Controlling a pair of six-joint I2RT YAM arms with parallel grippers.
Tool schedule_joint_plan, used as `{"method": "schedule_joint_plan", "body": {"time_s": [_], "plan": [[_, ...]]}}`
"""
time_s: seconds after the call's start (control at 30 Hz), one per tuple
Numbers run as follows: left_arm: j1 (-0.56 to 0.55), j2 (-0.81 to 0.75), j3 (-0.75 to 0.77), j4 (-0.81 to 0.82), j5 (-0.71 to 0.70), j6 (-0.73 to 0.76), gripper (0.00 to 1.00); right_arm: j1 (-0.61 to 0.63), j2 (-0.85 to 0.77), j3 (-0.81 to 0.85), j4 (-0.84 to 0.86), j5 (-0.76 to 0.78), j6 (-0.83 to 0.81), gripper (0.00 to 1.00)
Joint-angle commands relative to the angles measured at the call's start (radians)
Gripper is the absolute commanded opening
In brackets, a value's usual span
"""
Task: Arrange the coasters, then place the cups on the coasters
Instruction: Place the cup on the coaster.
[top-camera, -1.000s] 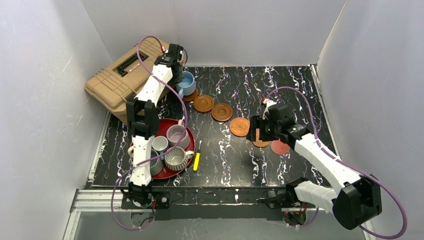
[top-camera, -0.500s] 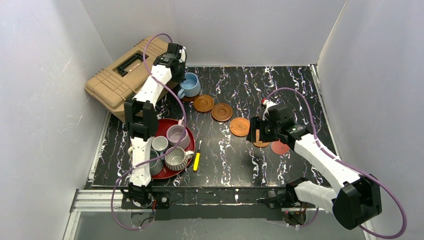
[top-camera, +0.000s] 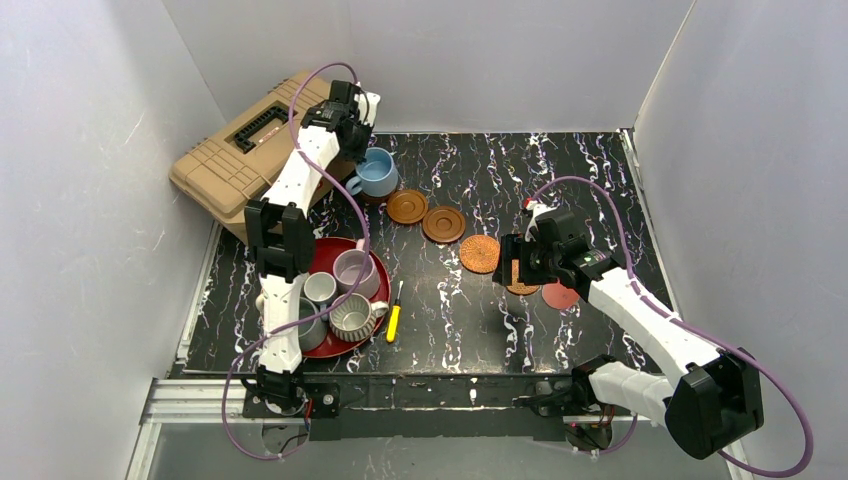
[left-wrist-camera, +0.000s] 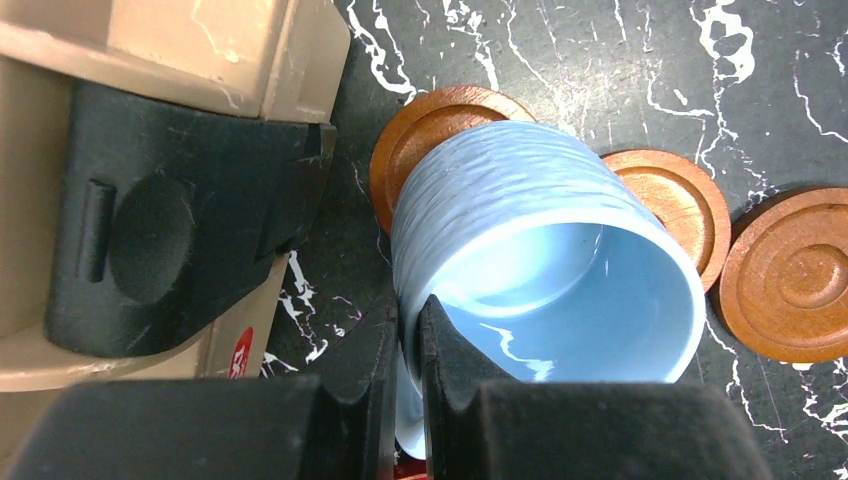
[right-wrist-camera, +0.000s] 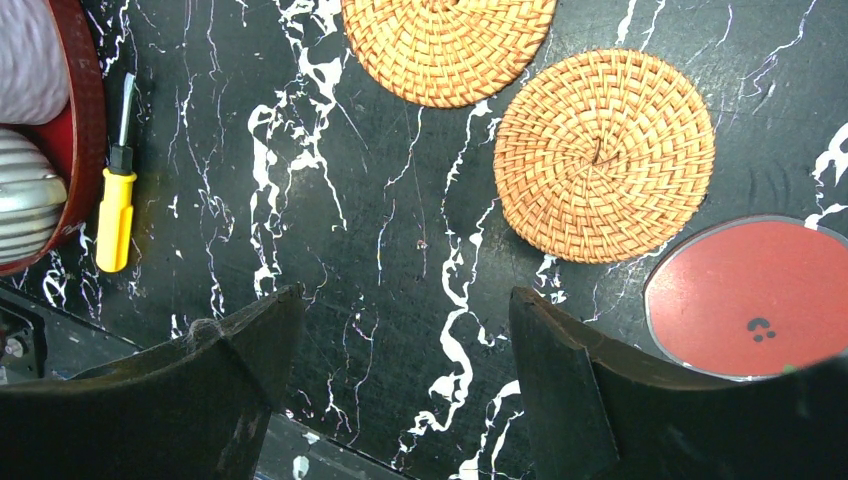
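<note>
My left gripper (left-wrist-camera: 408, 330) is shut on the rim of the light blue cup (left-wrist-camera: 540, 260), one finger inside and one outside. The cup (top-camera: 378, 172) leans over the leftmost dark wooden coaster (left-wrist-camera: 430, 120). Two more wooden coasters (top-camera: 407, 207) (top-camera: 443, 224) lie to its right. Two woven coasters (right-wrist-camera: 445, 40) (right-wrist-camera: 605, 155) and the flat red coaster (right-wrist-camera: 755, 295) lie ahead of my right gripper (right-wrist-camera: 405, 320), which hangs open and empty over bare table. The mauve cup (top-camera: 354, 270), small pale grey cup (top-camera: 320, 288) and ribbed cup (top-camera: 352, 316) stand in the red tray (top-camera: 335, 246).
A tan toolbox (top-camera: 240, 160) sits at the back left, close beside the blue cup. A yellow-handled screwdriver (top-camera: 394, 322) lies just right of the tray. My left arm crosses over the tray and hides part of it.
The left wrist has drawn back a little and the blue cup has shifted slightly right, now covering most of the coaster beneath it. The right arm has not moved.
</note>
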Motion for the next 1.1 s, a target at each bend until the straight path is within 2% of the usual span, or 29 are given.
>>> {"method": "schedule_joint_plan", "body": {"time_s": [0.0,0.53,1.07], "plan": [[0.012,-0.033,0.078,0.017,0.057,0.019,0.00,0.004,-0.012,-0.009,0.019,-0.012,0.005,0.84],[0.021,0.038,0.149,-0.011,0.057,0.156,0.00,0.004,0.000,-0.008,0.021,-0.018,0.008,0.84],[0.035,0.083,0.165,0.053,0.059,0.169,0.00,0.004,0.009,-0.011,0.022,-0.023,0.015,0.84]]}}
